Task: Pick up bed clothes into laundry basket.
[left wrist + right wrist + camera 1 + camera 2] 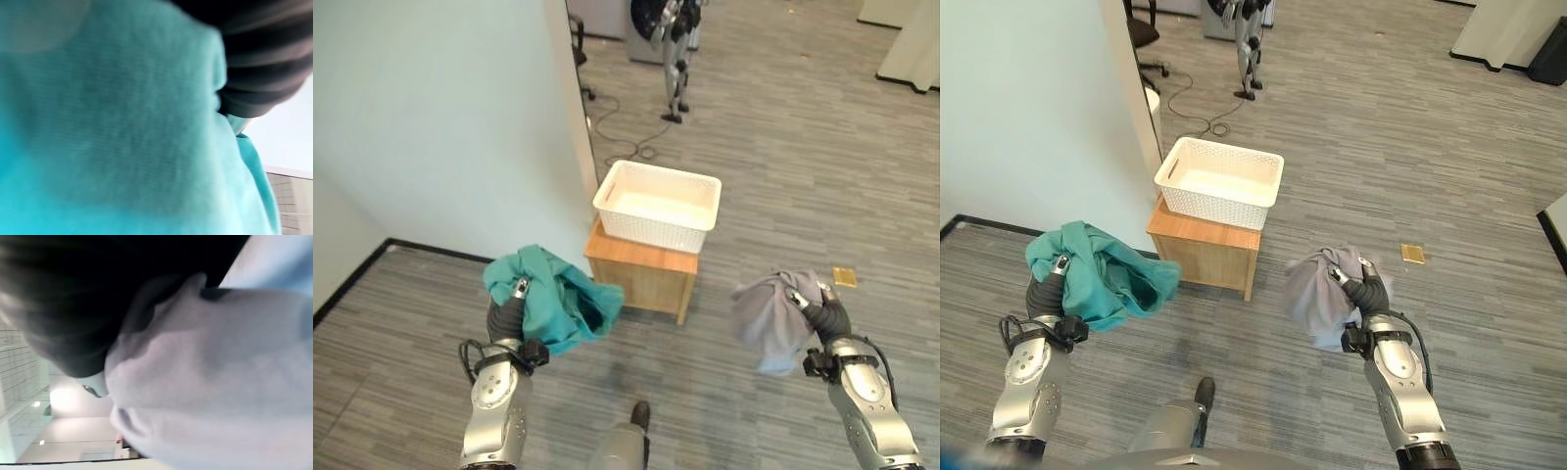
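While the white wall (440,117) fills the view from nine to twelve o'clock, the grey plank floor (783,166) spreads across the rest, so the carrying is done over open ground. At the centre stands a small wooden cabinet (641,276), tucked against the wall's corner, and the white laundry basket (658,206) sits on top of it with nothing visible inside; raised like that, its open top can be reached from standing height, I judge. At seven o'clock the teal garment (553,294) hangs bunched over the left hand (514,311), near the cabinet's left side but apart from it. At four o'clock the pale grey garment (769,318) droops from the right hand (824,313), well apart from the basket. Each hand appears closed around its bundle, with cloth gathered about the fingers, though most of them are buried in fabric and the wrist views show little beyond cloth. Both garments are held at about chest level, probably to keep them clear of the floor until they can be dropped in.
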Controlling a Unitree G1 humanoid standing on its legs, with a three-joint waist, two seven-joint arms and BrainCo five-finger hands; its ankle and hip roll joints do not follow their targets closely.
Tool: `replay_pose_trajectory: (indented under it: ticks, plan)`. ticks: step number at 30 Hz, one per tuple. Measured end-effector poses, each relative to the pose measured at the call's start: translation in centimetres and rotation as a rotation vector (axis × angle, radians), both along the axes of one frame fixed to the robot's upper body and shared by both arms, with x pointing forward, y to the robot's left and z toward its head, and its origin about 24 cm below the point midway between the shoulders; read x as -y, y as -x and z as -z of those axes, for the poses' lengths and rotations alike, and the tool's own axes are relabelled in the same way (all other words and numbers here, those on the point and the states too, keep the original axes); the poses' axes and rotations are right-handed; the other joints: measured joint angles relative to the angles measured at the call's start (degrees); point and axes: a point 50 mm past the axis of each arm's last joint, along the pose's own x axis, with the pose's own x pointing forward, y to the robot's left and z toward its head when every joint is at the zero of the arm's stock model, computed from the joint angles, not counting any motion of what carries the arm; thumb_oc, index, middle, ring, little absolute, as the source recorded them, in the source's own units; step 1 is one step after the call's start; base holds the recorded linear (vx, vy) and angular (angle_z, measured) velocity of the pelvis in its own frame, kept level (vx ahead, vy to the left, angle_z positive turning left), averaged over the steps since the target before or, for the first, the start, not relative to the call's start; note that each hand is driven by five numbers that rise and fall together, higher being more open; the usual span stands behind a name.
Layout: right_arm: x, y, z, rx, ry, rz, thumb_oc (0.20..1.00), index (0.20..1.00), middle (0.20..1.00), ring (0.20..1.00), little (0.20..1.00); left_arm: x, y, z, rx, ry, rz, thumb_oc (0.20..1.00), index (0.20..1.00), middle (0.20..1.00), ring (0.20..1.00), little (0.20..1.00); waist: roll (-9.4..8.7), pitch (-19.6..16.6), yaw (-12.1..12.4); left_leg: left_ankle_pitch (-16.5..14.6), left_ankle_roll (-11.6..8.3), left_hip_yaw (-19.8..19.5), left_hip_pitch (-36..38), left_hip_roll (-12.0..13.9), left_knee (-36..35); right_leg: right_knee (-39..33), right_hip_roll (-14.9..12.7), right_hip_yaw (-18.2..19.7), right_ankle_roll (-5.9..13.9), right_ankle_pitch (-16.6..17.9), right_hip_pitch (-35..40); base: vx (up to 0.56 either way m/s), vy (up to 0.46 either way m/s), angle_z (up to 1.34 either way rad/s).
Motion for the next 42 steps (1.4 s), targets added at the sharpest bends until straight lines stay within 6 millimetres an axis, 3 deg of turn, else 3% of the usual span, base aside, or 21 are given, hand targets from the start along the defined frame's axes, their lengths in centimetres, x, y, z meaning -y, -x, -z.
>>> replay_pose_trajectory:
  ticks: [2, 5, 7, 10, 11, 12, 13, 14, 15, 17, 18, 19, 20, 23, 24, 27, 30, 32, 35, 37, 42]
  plan:
    - [-0.2, -0.4, -0.5, 0.023, -0.010, -0.003, 0.200, 0.200, 0.200, 0.200, 0.200, -0.1, -0.5, -0.5, 0.024, -0.003, 0.001, 0.200, 0.200, 0.200, 0.200, 0.200, 0.61, 0.4, 0.2, -1.3, 1.83, 0.1, 3.3, -0.3, -2.0, 2.6, -0.4, 0.3, 0.41, 2.0, 0.1, 0.26, 0.180, 0.01]
    - [-1.1, -1.0, -1.0, 0.057, -0.045, -0.015, 0.200, 0.200, 0.200, 0.200, 0.200, -0.3, -0.7, -1.0, 0.039, -0.013, -0.003, 0.200, 0.200, 0.200, 0.200, 0.200, 2.07, 0.4, 1.6, -1.8, 2.38, 0.7, 9.5, 0.2, -7.3, 20.9, -1.4, 3.1, 2.25, 1.5, -7.0, 0.25, 0.216, -0.21]
    - [-1.7, -1.3, -1.3, 0.071, -0.030, -0.029, 0.200, 0.200, 0.200, 0.200, 0.200, -0.4, -0.7, -1.2, 0.041, -0.024, -0.006, 0.200, 0.200, 0.200, 0.200, 0.200, 2.27, 0.9, 1.3, -3.0, 4.02, 0.5, 12.7, -0.5, -9.1, 39.8, -2.4, 5.5, 5.43, 7.3, -16.5, 0.21, 0.174, -0.01]
    - [-1.8, -1.0, -0.9, 0.058, -0.020, -0.032, 0.200, 0.200, 0.200, 0.200, 0.200, -0.3, -0.7, -1.4, 0.041, -0.038, 0.011, 0.200, 0.200, 0.200, 0.200, 0.200, 3.43, 1.5, -0.3, -4.5, 4.59, -2.1, 15.1, -0.4, -9.9, 49.2, -0.6, 7.6, 4.68, 3.8, -24.8, 0.28, -0.020, 0.30]
    - [-1.9, -1.0, -1.0, 0.062, -0.022, -0.035, 0.200, 0.200, 0.200, 0.200, 0.200, -0.3, -0.8, -1.6, 0.046, -0.053, 0.019, 0.200, 0.200, 0.200, 0.200, 0.200, 3.68, 1.9, -0.9, -4.3, 4.56, -2.9, 15.4, -0.3, -10.1, 47.8, 0.5, 8.0, 3.42, 1.1, -27.3, 0.24, -0.077, 0.59]
    - [-2.0, -1.0, -1.4, 0.078, -0.022, -0.041, 0.200, 0.200, 0.200, 0.200, 0.200, -0.3, -1.0, -1.8, 0.049, -0.067, 0.031, 0.200, 0.200, 0.200, 0.200, 0.200, 4.31, 2.4, -2.0, -3.9, 3.25, -5.5, 16.1, 0.2, -11.1, 36.5, 2.5, 7.7, 0.41, -1.7, -28.8, 0.33, -0.168, 0.75]
    - [-2.1, -1.0, -1.7, 0.091, -0.023, -0.043, 0.200, 0.200, 0.200, 0.200, 0.200, -0.1, -1.2, -2.1, 0.060, -0.068, 0.039, 0.200, 0.200, 0.200, 0.200, 0.200, 4.00, 2.3, -2.7, -3.1, 3.46, -6.0, 16.6, 0.1, -11.8, 26.7, 2.8, 7.8, 0.25, -1.0, -29.5, 0.39, -0.246, 1.31]
    - [-1.9, -1.0, -1.9, 0.097, -0.013, -0.046, 0.200, 0.200, 0.200, 0.200, 0.200, 0.3, -1.6, -2.1, 0.075, -0.042, 0.040, 0.200, 0.200, 0.200, 0.200, 0.200, 3.88, 2.3, -3.3, -4.5, 1.41, -10.8, 18.1, -0.6, -11.9, 13.8, 5.2, 12.0, -0.20, 1.6, -30.2, 0.37, -0.241, 1.42]
    - [-1.8, -1.0, -1.9, 0.096, -0.014, -0.041, 0.200, 0.200, 0.200, 0.200, 0.200, 0.6, -2.1, -2.1, 0.075, -0.043, 0.053, 0.200, 0.200, 0.200, 0.200, 0.200, 3.96, 2.2, -4.2, -4.7, 1.16, -13.3, 18.2, -0.5, -12.2, 1.4, 6.5, 16.0, 1.08, 3.6, -27.9, 0.20, -0.171, 1.48]
    - [-2.6, -1.0, -2.9, 0.139, -0.056, -0.072, 0.200, 0.200, 0.200, 0.200, 0.200, 0.7, -2.0, -2.0, 0.060, -0.064, 0.077, 0.200, 0.200, 0.200, 0.200, 0.200, 1.61, 2.0, -3.0, -4.5, 1.52, -14.0, 20.8, -1.9, -13.0, 1.7, 6.0, 13.4, -1.14, 8.5, -28.2, 0.18, -0.163, 0.94]
    - [-3.0, -1.2, -3.8, 0.179, -0.076, -0.113, 0.200, 0.200, 0.200, 0.200, 0.200, 0.4, -1.1, -1.2, 0.027, -0.063, 0.063, 0.200, 0.200, 0.200, 0.200, 0.200, -0.62, 0.4, -2.3, -5.3, 0.47, -14.2, 23.6, -3.8, -14.6, 2.1, 5.0, 12.0, -3.38, 14.9, -25.5, 0.21, -0.176, 0.48]
    - [-3.0, -1.2, -3.8, 0.179, -0.076, -0.113, 0.200, 0.200, 0.200, 0.200, 0.200, 0.4, -1.1, -1.2, 0.027, -0.063, 0.063, 0.200, 0.200, 0.200, 0.200, 0.200, -0.62, 0.4, -2.3, -5.3, 0.47, -14.2, 23.6, -3.8, -14.6, 2.1, 5.0, 12.0, -3.38, 14.9, -25.5, 0.20, -0.153, 0.38]
    - [-2.2, -2.6, -6.4, 0.260, 0.017, -0.139, 0.200, 0.200, 0.200, 0.200, 0.200, 0.6, 0.2, 0.1, -0.006, -0.019, 0.042, 0.200, 0.200, 0.200, 0.200, 0.200, 0.71, -0.1, -0.9, -7.2, -1.91, -13.6, 23.9, -2.4, -12.7, -2.9, 6.5, 11.7, -4.20, 17.7, -22.0, 0.08, -0.060, 0.02]
    - [-0.6, -4.5, -11.6, 0.380, 0.270, -0.163, 0.200, 0.200, 0.200, 0.200, 0.200, 1.2, 0.7, 1.0, -0.036, 0.013, 0.070, 0.200, 0.200, 0.200, 0.200, 0.200, -0.30, 0.3, 0.4, -9.6, -4.44, -14.0, 21.7, -1.8, -8.5, -3.9, 6.6, 10.4, -5.65, 17.1, -20.4, 0.08, -0.079, 0.18]
    - [0.7, -5.6, -14.1, 0.422, 0.387, -0.130, 0.200, 0.200, 0.200, 0.200, 0.200, 1.8, 0.6, 1.0, -0.033, 0.017, 0.107, 0.200, 0.200, 0.200, 0.200, 0.200, -0.10, 0.1, 0.3, -9.8, -4.11, -14.1, 21.3, -1.5, -8.8, -3.9, 6.7, 9.9, -5.77, 17.0, -20.4, 0.02, -0.052, 0.36]
    - [2.3, -7.4, -17.4, 0.469, 0.433, -0.039, 0.200, 0.200, 0.200, 0.200, 0.200, 2.2, 0.8, 1.2, -0.044, 0.040, 0.149, 0.200, 0.200, 0.200, 0.200, 0.200, -0.88, 0.1, 0.1, -9.5, -2.90, -14.0, 22.5, 0.4, -12.2, -3.9, 8.1, 7.9, -5.75, 16.9, -20.7, 0.02, -0.041, 0.29]
    - [1.7, -8.3, -17.8, 0.465, 0.443, -0.052, 0.200, 0.200, 0.200, 0.200, 0.200, 1.8, 1.6, 1.9, -0.089, 0.026, 0.144, 0.200, 0.200, 0.200, 0.200, 0.200, -2.28, -0.5, 0.4, -9.2, -2.54, -13.8, 22.6, 0.5, -12.3, -4.0, 8.1, 7.7, -5.71, 16.9, -20.8, 0.00, -0.009, 0.02]
    - [2.7, -9.5, -18.1, 0.409, 0.564, -0.030, 0.200, 0.200, 0.200, 0.200, 0.200, 1.3, 2.3, 2.4, -0.120, 0.047, 0.136, 0.200, 0.200, 0.200, 0.200, 0.200, -2.73, -0.8, 1.9, -9.1, -2.30, -13.7, 22.5, 0.4, -12.4, -4.2, 7.9, 7.5, -4.68, 16.1, -21.0, 0.01, 0.003, 0.05]
    - [3.9, -12.0, -17.8, 0.285, 0.663, 0.026, 0.200, 0.200, 0.200, 0.200, 0.200, 1.2, 2.5, 2.7, -0.141, 0.044, 0.137, 0.200, 0.200, 0.200, 0.200, 0.200, -2.68, -0.8, 2.3, -8.9, -2.05, -13.9, 22.0, 0.1, -12.0, -4.1, 7.7, 7.5, -5.37, 16.6, -21.3, 0.01, 0.007, 0.02]
    - [6.0, -13.2, -16.1, 0.128, 0.685, 0.105, 0.200, 0.200, 0.200, 0.200, 0.200, 2.2, 2.1, 3.0, -0.152, 0.056, 0.182, 0.200, 0.200, 0.200, 0.200, 0.200, -2.63, -0.8, 3.1, -8.9, -2.05, -14.1, 21.6, 0.0, -11.7, -4.2, 7.5, 7.3, -5.34, 16.6, -21.4, 0.02, 0.009, 0.06]
    - [5.9, -14.8, -12.4, -0.084, 0.786, 0.116, 0.200, 0.200, 0.200, 0.200, 0.200, 2.2, 2.0, 3.0, -0.161, 0.058, 0.203, 0.200, 0.200, 0.200, 0.200, 0.200, -2.27, -0.7, 3.2, -8.9, -2.03, -14.1, 20.6, -0.2, -11.0, -4.1, 7.4, 7.1, -5.65, 16.9, -22.1, 0.00, 0.000, 0.00]
